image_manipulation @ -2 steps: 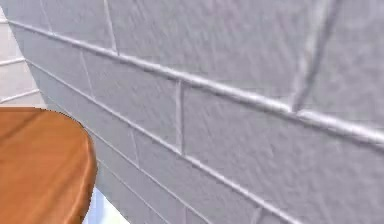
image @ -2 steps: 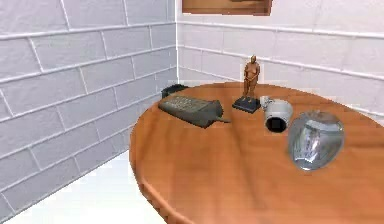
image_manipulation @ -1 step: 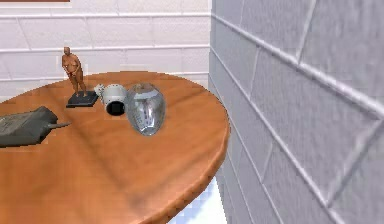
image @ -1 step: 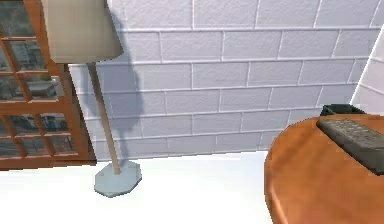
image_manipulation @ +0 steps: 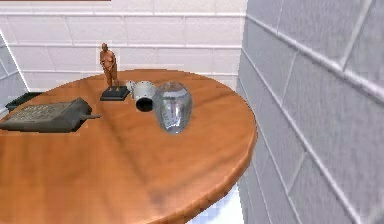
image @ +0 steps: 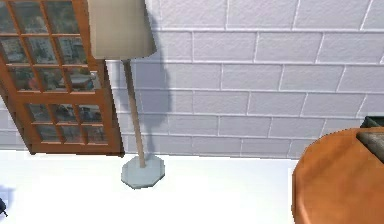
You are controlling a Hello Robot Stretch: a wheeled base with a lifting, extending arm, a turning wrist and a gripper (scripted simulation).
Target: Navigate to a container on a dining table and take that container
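A round wooden dining table (image_manipulation: 130, 175) takes up most of the arm side view, and its edge (image: 335, 185) shows at the forward view's lower right. On it stands a clear glass vase-like container (image_manipulation: 172, 106) near the middle back. Beside it lies a small grey cup-like thing (image_manipulation: 144, 95) on its side. A small brown statue (image_manipulation: 109, 68) on a dark base stands at the back. A dark flat object (image_manipulation: 45, 113) lies on the tabletop's left part.
A floor lamp (image: 132, 90) with a cream shade and octagonal base stands against the white brick wall (image: 260, 70). A wooden door with glass panes (image: 50, 75) is at the forward view's left. A white brick wall (image_manipulation: 320, 110) runs close along the table's right side.
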